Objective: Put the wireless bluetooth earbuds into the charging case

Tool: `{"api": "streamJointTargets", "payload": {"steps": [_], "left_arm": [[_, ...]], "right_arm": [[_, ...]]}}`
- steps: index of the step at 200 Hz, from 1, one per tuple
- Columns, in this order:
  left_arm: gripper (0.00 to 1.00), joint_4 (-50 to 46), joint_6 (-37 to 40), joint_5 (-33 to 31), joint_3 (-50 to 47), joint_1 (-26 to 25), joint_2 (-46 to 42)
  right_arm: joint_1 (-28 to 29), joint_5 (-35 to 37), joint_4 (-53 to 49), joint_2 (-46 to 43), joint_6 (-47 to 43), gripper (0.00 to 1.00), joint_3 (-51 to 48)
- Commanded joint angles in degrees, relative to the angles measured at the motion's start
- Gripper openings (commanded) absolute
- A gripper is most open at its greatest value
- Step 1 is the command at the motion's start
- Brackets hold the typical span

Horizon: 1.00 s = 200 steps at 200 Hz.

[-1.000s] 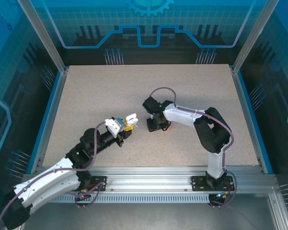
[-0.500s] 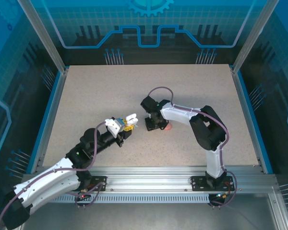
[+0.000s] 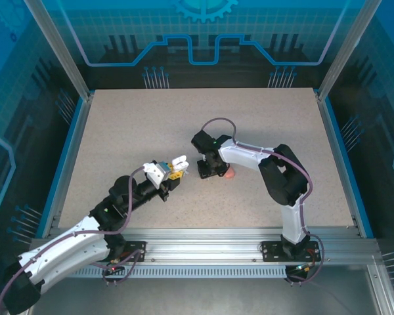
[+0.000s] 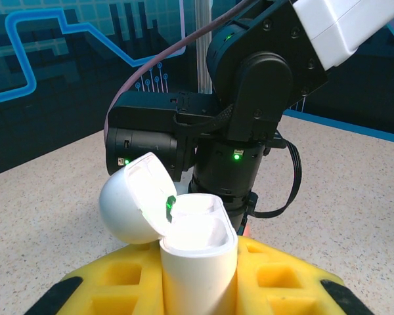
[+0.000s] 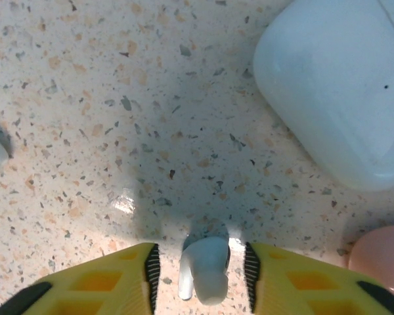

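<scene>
**White earbud [image 5: 203, 270] between parted jaws**

It lies on the speckled table [image 5: 118, 98] at the bottom centre of the right wrist view, inside the right gripper [image 3: 210, 172], whose yellow fingers [image 5: 98, 283] stand apart with a gap either side. A closed white case [image 5: 335, 85] sits upper right; a pink object [image 5: 381, 256], perhaps another case, lower right. The left gripper [image 3: 175, 169] clamps the open charging case [image 4: 200, 262].

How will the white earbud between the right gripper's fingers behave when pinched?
The white earbud looks glossy and rounded, so it may squirt out of a pinch. It is tiny beside the white case, probably light, so whichever yellow finger touches first could skid it across the table. Its hard shine suggests rigid plastic.
</scene>
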Motion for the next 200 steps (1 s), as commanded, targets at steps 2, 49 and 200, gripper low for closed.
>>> {"api": "streamJointTargets", "payload": {"steps": [2,49,200], "left_arm": [[0.00,0.46,0.95,-1.07,-0.28,-0.30,-0.80],[0.00,0.56,0.84,-1.09,-0.36,-0.34,-0.86],[0.00,0.91,1.14,-0.85,0.26,-0.36,-0.38]], "right_arm": [[0.46,0.44,-2.77,-0.61,-0.08,0.47,1.69],[0.41,1.47,-3.54,-3.77,0.03,0.45,0.15],[-1.81,-3.37,3.03,-3.12,2.03,0.43,-4.23]]}}
